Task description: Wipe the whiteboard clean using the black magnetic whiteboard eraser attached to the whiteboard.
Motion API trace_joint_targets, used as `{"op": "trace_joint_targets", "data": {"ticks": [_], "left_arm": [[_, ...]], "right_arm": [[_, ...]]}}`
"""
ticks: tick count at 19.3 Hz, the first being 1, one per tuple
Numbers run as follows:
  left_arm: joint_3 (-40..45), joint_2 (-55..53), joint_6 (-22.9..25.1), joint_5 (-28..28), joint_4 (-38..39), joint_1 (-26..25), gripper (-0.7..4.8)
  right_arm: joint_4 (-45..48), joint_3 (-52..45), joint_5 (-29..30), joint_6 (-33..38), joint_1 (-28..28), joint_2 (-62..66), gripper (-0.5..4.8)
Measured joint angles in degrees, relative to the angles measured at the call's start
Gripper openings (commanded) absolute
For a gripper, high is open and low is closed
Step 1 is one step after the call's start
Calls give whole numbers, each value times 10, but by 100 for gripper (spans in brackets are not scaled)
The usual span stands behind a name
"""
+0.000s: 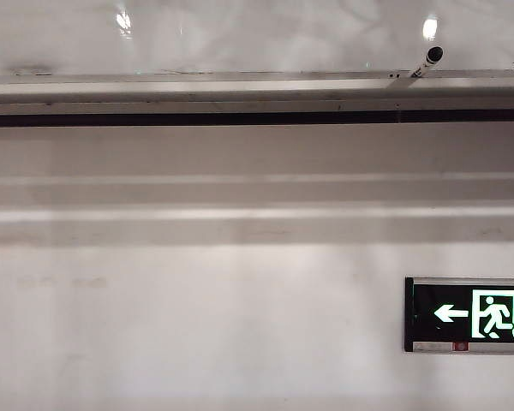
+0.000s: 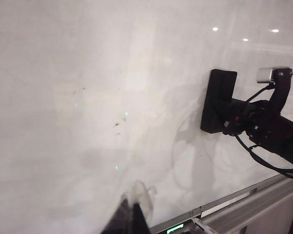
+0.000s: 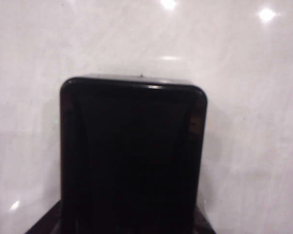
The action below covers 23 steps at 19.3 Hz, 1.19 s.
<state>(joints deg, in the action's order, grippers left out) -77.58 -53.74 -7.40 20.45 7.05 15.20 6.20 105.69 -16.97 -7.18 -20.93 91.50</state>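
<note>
The right tool [image 2: 230, 117] is clamped on the eraser [image 2: 219, 100], pressed flat on the whiteboard [image 2: 88, 97]. The left tool's [image 2: 132, 212] fingers sit near the bottom rail [image 2: 244, 202]; their spread cannot be told.

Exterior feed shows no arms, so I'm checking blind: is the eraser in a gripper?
Observer: Yes. The left wrist view shows the right gripper closed on the black eraser, which lies against the whiteboard.
Operator: Left gripper?
Observer: The left gripper is low by the board, well apart from the eraser. I can't tell how its jaws stand.
Operator: Board clean?
Observer: No. Small dark specks show on the board, away from the eraser.
</note>
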Motion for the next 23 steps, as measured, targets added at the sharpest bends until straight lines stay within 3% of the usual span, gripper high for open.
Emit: {"op": "trace_joint_targets", "data": {"ticks": [2, 5, 8, 16, 17, 19, 23], "left_arm": [[0, 0, 0, 0, 0, 0, -5], [0, 0, 0, 0, 0, 0, -5], [0, 0, 0, 0, 0, 0, -5], [0, 0, 0, 0, 0, 0, -5], [0, 0, 0, 0, 0, 0, -5], [0, 0, 0, 0, 0, 0, -5], [0, -5, 4, 71, 7, 1, -5]], "right_arm": [[1, 0, 2, -1, 0, 0, 319], [-7, -2, 9, -4, 3, -5, 323], [-22, -5, 11, -4, 4, -13, 382], [-46, -5, 9, -3, 6, -91, 376], [-46, -5, 9, -4, 6, -99, 325], [-52, -5, 9, -3, 6, -116, -1], [-171, -6, 9, -5, 5, -178, -1]]}}
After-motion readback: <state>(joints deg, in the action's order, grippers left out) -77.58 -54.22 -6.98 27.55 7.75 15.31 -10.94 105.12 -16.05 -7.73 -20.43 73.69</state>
